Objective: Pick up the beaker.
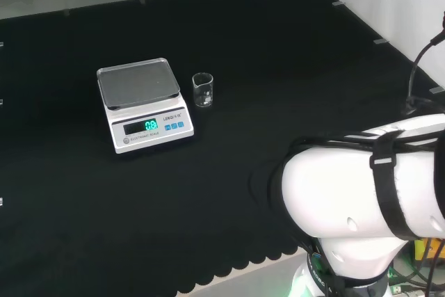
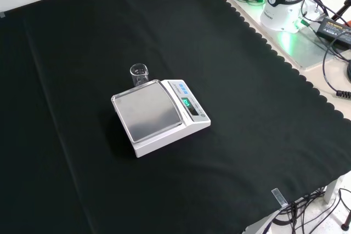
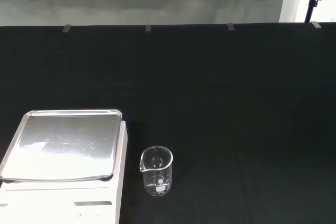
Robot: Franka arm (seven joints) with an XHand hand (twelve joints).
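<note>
Right now the beaker (image 1: 202, 90) stands upright on the black cloth (image 1: 278, 67), just beside the scale (image 1: 142, 106), to its right in the head view and behind it in the front view. It's clear glass with faint markings too small to read. Green digits glow on the scale's display (image 2: 186, 102); its steel pan (image 3: 63, 142) is bare. Whether the hand's open or closed, I cannot tell.

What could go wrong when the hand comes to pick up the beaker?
The beaker stands close beside the scale, so fingers closing round it may bump the scale or find too little room on that side. It is small, clear and upright on black cloth; a nudge might tip it.
</note>
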